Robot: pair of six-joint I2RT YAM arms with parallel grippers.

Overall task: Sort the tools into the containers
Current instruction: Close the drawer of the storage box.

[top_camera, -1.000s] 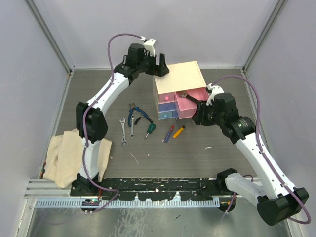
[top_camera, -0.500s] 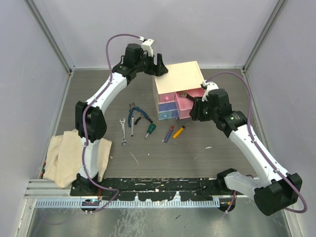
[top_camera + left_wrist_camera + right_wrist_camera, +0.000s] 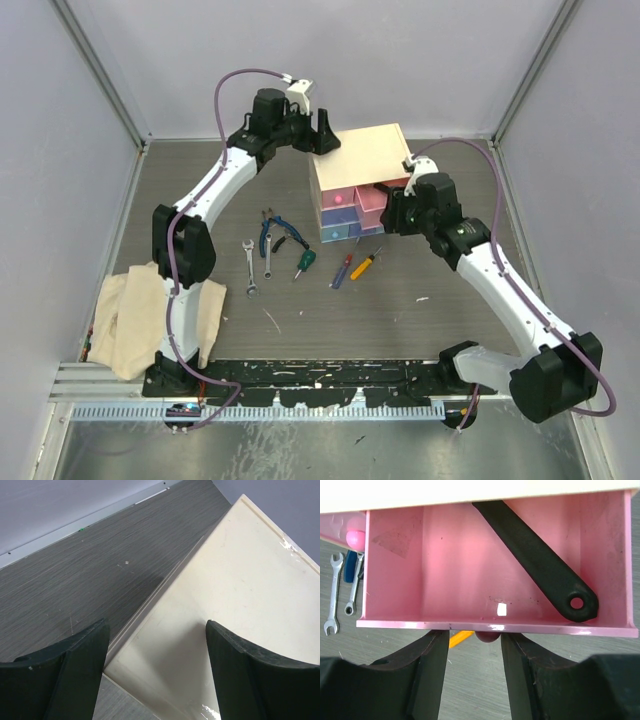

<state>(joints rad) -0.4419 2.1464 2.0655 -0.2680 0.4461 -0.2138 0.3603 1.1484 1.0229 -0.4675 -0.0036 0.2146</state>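
The cream chest [image 3: 365, 150] stands at mid-table. Its right pink drawer [image 3: 371, 203] is partly open and holds a black tool [image 3: 535, 560]. My right gripper [image 3: 392, 212] is open at the drawer front, its fingers either side of the round knob [image 3: 488, 636]. My left gripper [image 3: 325, 135] is open over the chest's top left corner [image 3: 210, 605]. Blue-handled pliers [image 3: 275, 232], two silver wrenches [image 3: 250, 266], a green screwdriver [image 3: 303, 263], a red one [image 3: 343, 270] and an orange one [image 3: 366, 264] lie on the table in front of the chest.
A beige cloth [image 3: 140, 315] lies at the near left by the left arm's base. A thin pale stick [image 3: 271, 320] lies on the table nearer to me than the tools. Grey walls close in the sides and back.
My right arm has moved toward the chest and the pink drawer has slid partly back in. The left arm has hardly moved.
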